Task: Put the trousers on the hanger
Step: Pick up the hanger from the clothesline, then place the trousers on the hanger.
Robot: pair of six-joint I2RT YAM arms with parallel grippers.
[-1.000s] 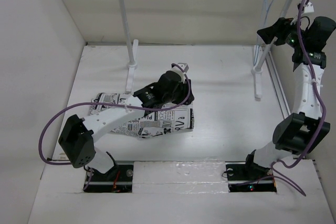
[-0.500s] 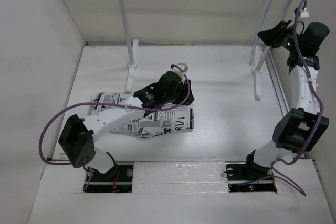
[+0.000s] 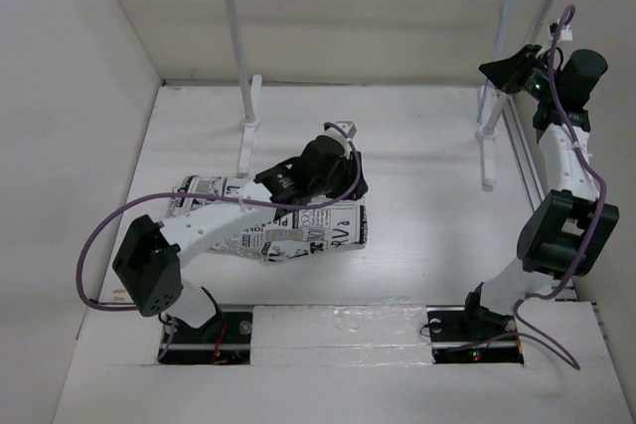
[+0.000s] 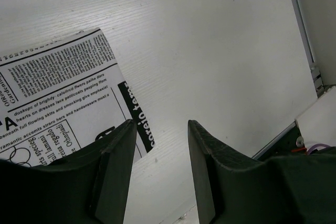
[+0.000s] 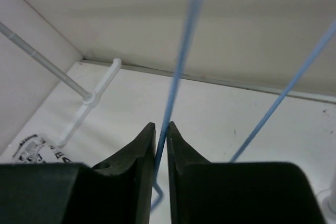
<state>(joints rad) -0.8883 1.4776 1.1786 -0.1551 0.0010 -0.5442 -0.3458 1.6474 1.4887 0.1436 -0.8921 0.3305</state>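
Trousers (image 3: 318, 230) are lying folded at 8 o'clock on table (image 3: 427, 176): soft, light, floppy, prob. best gripped at a folded edge. Hanger (image 5: 181, 66) is hanging at 1 o'clock; thin stiff wire, likely slippery. Right gripper (image 5: 161, 129) is pinching it. Left gripper (image 4: 161, 125), jaws spread w/ nothing between, is hovering over trousers' edge.

On the trousers (image 4: 58, 93) — newsprint lines, partly legible: "hearts on dresses lace", "peeping from". Right-hand black band (image 4: 137, 119) reads roughly "coreio tem" — the rest too small.
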